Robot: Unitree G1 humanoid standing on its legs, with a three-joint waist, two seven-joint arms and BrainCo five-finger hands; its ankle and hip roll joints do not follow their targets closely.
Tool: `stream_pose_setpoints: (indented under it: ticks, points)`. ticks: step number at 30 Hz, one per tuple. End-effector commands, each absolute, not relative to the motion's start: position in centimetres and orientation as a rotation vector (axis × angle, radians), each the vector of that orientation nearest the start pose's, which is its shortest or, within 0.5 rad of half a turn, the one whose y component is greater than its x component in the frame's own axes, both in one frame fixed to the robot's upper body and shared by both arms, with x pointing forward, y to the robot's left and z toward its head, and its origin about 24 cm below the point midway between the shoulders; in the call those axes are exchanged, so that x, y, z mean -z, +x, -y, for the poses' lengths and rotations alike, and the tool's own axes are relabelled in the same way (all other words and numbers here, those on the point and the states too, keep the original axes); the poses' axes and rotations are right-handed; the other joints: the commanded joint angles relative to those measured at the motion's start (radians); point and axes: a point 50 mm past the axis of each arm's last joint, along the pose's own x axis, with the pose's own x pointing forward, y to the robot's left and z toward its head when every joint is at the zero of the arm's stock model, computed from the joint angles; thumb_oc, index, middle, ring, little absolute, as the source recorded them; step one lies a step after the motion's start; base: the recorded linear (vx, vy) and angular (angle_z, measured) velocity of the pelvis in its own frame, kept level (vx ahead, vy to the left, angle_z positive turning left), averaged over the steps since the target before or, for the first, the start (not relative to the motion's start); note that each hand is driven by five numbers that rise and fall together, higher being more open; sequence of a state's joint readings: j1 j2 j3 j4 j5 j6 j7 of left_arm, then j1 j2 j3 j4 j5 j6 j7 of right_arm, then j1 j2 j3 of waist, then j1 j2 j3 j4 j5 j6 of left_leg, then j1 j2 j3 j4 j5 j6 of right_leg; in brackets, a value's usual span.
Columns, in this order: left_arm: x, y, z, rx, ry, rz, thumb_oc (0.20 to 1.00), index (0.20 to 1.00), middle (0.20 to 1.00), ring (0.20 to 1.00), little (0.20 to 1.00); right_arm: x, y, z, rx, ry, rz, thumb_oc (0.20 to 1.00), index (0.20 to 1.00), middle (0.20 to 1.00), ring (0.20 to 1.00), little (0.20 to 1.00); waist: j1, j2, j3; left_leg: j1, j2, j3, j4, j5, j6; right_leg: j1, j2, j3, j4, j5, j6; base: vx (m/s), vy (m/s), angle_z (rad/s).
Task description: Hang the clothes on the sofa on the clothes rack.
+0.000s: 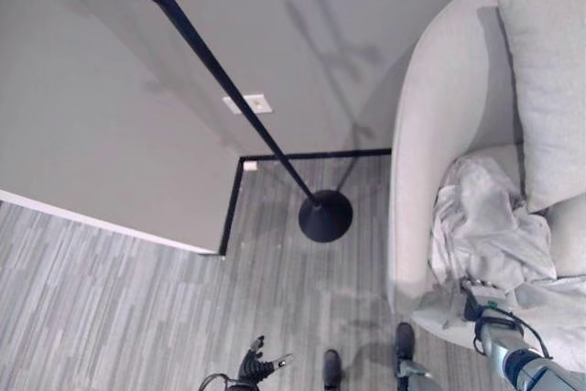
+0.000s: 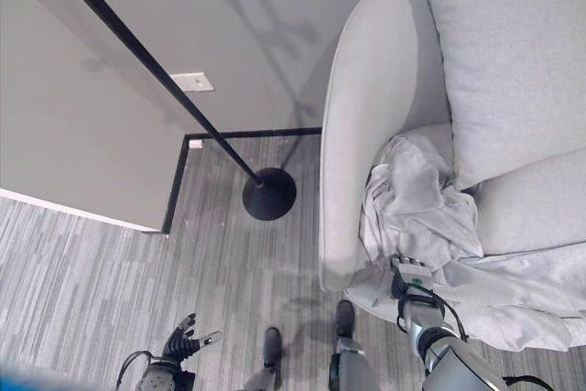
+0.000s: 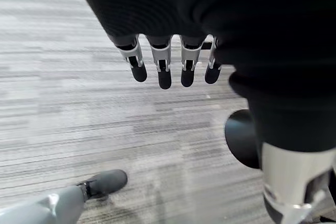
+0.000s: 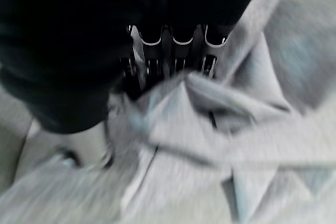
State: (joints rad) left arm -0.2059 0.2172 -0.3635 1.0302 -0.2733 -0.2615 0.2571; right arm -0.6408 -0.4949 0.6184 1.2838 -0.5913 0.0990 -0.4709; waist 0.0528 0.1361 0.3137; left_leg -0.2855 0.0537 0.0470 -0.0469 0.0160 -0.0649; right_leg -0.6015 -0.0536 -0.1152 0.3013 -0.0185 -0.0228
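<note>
Lying crumpled on the sofa (image 2: 366, 89) — pale grey clothes (image 2: 417, 199).

No text, label, number or sign can be read anywhere in these views — not on the grey clothes (image 2: 417, 203), the sofa (image 2: 366, 89) or the black clothes rack (image 1: 325, 215). The small white wall plate (image 1: 249, 103) behind the rack's pole bears no legible marking — it is too small to tell.
</note>
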Motion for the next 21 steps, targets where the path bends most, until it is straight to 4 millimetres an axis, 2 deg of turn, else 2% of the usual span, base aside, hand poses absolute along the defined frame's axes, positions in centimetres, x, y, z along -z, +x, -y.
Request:
stream_pose_setpoints:
  ticks: [1,2,3,6,9,10,12,14,16,19,21]
  points:
    - [10.1,21.5,-20.3,-0.182,0.255,-0.576,1.000,1.000,1.000,1.000,1.000,2.2,29.0,29.8,0.104,-1.683,-0.516,0.200,0.200,0.200,0.200,0.200,0.003,-0.063,-0.043,0.066,-0.018,-0.015,-0.001,-0.023,-0.003,0.159,-0.049,0.097,-0.184,0.055,0.125,0.00,0.000,0.00]
    - [10.2,21.3,-20.3,-0.178,0.270,-0.582,1.000,1.000,1.000,1.000,1.000,2.3,28.7,30.1,0.114,-1.669,-0.524,0.200,0.200,0.200,0.200,0.200,-0.001,-0.067,-0.045,0.075,-0.020,-0.015,-0.004,-0.027,0.000,0.168,-0.052,0.097,-0.187,0.057,0.127,0.02,0.042,0.01]
    - [10.4,21.1,-20.4,-0.171,0.306,-0.595,1.000,1.000,1.000,1.000,1.000,2.3,27.8,31.3,0.185,-1.603,-0.541,0.200,0.200,0.200,0.200,0.200,-0.015,-0.081,-0.051,0.108,-0.025,-0.013,-0.010,-0.038,0.005,0.195,-0.058,0.100,-0.194,0.062,0.133,0.02,0.033,0.04]
    - [10.4,21.1,-20.5,-0.162,0.330,-0.597,1.000,1.000,1.000,1.000,1.000,2.4,27.2,31.9,0.242,-1.539,-0.540,0.200,0.200,0.200,0.200,0.200,-0.026,-0.091,-0.055,0.134,-0.025,-0.007,-0.017,-0.043,0.007,0.218,-0.061,0.102,-0.202,0.067,0.137,0.02,0.021,0.01]
    - [10.5,20.7,-20.9,-0.152,0.362,-0.607,1.000,1.000,1.000,1.000,1.000,2.3,26.4,32.6,0.349,-1.399,-0.516,0.200,0.200,0.200,0.200,0.200,-0.051,-0.107,-0.071,0.178,-0.026,0.008,-0.031,-0.053,0.012,0.254,-0.064,0.111,-0.220,0.078,0.142,0.06,0.027,-0.07]
    - [10.6,20.4,-21.0,-0.150,0.363,-0.613,1.000,1.000,1.000,1.000,1.000,1.6,26.3,33.0,0.383,-1.368,-0.479,0.200,0.200,0.200,0.200,0.200,-0.058,-0.111,-0.074,0.198,-0.026,0.014,-0.036,-0.059,0.014,0.270,-0.062,0.114,-0.223,0.077,0.143,0.05,0.023,-0.12]
    - [10.7,20.0,-21.2,-0.145,0.367,-0.618,1.000,1.000,1.000,1.000,1.000,-0.1,26.3,33.7,0.455,-1.324,-0.385,0.200,0.200,0.200,0.200,0.200,-0.072,-0.120,-0.088,0.224,-0.030,0.025,-0.040,-0.067,0.019,0.292,-0.061,0.122,-0.230,0.083,0.149,0.05,0.037,-0.22]
    - [10.8,19.6,-21.3,-0.143,0.364,-0.621,1.000,1.000,1.000,1.000,1.000,-3.2,26.5,34.6,0.604,-1.165,-0.248,0.200,0.200,0.200,0.200,0.200,-0.092,-0.125,-0.109,0.265,-0.038,0.033,-0.040,-0.082,0.026,0.331,-0.061,0.129,-0.236,0.087,0.153,0.05,0.062,-0.29]
    - [10.6,20.0,-20.8,-0.112,0.363,-0.607,1.000,1.000,1.000,1.000,1.000,-7.1,26.4,35.4,0.690,-1.183,-0.072,0.200,0.200,0.200,0.200,0.200,-0.111,-0.133,-0.139,0.304,-0.041,0.038,-0.040,-0.091,0.035,0.369,-0.064,0.136,-0.234,0.087,0.157,0.03,0.040,-0.20]
    - [10.1,20.8,-20.2,-0.101,0.332,-0.577,1.000,1.000,1.000,1.000,1.000,-9.8,26.4,34.7,0.738,-1.110,0.072,0.200,0.200,0.200,0.200,0.200,-0.123,-0.143,-0.167,0.331,-0.044,0.039,-0.040,-0.098,0.040,0.399,-0.067,0.137,-0.234,0.086,0.159,0.01,0.016,-0.13]
    - [9.7,21.1,-19.7,-0.081,0.329,-0.557,1.000,1.000,1.000,1.000,1.000,-10.5,26.3,34.1,0.736,-1.063,0.125,0.200,0.200,0.200,0.200,0.200,-0.126,-0.149,-0.178,0.340,-0.045,0.042,-0.040,-0.104,0.044,0.409,-0.065,0.139,-0.233,0.087,0.162,0.00,0.019,-0.09]
